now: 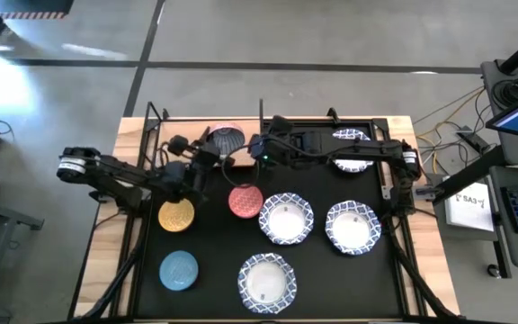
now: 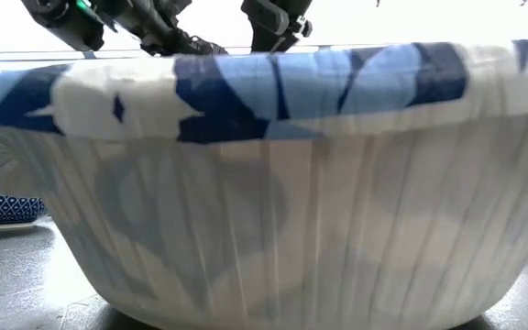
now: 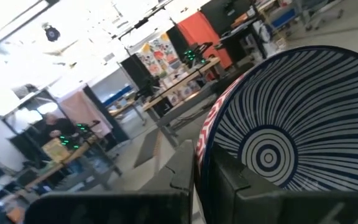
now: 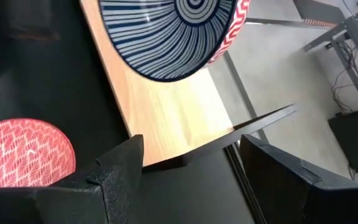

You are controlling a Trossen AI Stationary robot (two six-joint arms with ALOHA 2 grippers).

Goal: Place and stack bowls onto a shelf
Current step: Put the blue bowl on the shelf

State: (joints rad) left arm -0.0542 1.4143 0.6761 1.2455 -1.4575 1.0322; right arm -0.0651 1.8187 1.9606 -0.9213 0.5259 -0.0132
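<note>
up high, left fingers (image 1: 212,155) pinch the striped bowl (image 1: 227,139) over the shelf (image 1: 187,135); right fingers (image 1: 257,148) spread wide.

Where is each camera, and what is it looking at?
High: above, looking straight down at the table, bowls and both arms.
Low: at tabletop height, filled by a white bowl; arms peek above.
Left wrist: the left hand holds the striped bowl, room behind.
Right wrist: the open right hand over the shelf.
Both wrist views share the striped bowl.
</note>
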